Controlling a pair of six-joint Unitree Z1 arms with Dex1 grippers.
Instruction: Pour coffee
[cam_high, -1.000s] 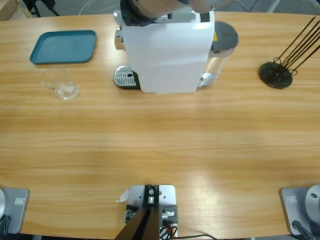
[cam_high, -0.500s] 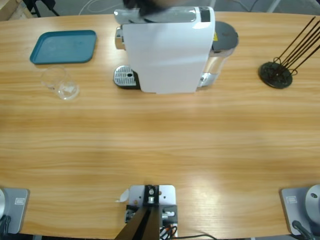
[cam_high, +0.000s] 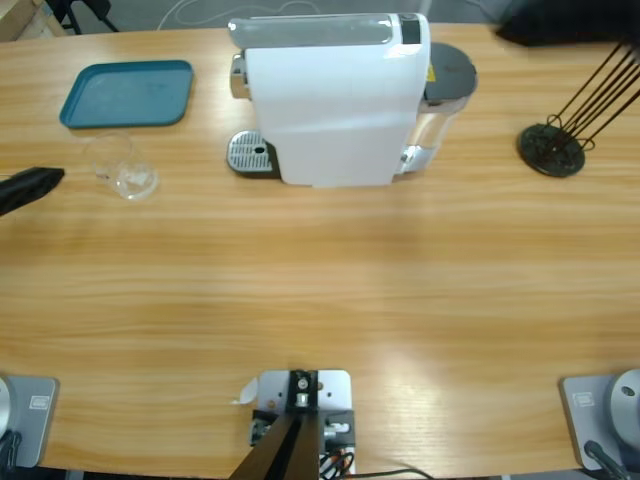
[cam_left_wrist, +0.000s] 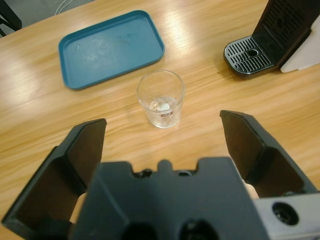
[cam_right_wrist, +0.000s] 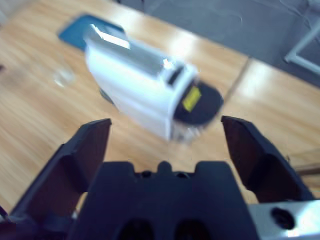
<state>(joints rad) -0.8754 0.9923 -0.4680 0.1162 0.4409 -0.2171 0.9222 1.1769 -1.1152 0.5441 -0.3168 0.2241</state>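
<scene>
A clear drinking glass (cam_high: 120, 167) stands upright on the table in front of the blue tray (cam_high: 128, 93); in the left wrist view the glass (cam_left_wrist: 161, 98) looks empty, and no amber-brown coffee shows anywhere. My left gripper (cam_left_wrist: 162, 129) is open, with the glass a short way ahead between the lines of its jaws; from above only its dark tip (cam_high: 40, 182) pokes in at the left edge. The white coffee machine (cam_high: 330, 100) stands at the back middle, with its drip grate (cam_high: 250, 155) facing left. My right gripper (cam_right_wrist: 166, 125) is open, off to the right of the machine (cam_right_wrist: 145, 92).
A black stand with thin rods (cam_high: 552, 148) sits at the back right. A dark part of an arm (cam_high: 560, 25) crosses the top right corner. The machine's grey water tank lid (cam_high: 450, 72) shows behind its right side. Bare wood spans the table's front half.
The dark arm that hung over the machine's top has gone from there, and a dark arm now shows at the upper right. My left gripper's tip has come in from the left edge near the glass.
</scene>
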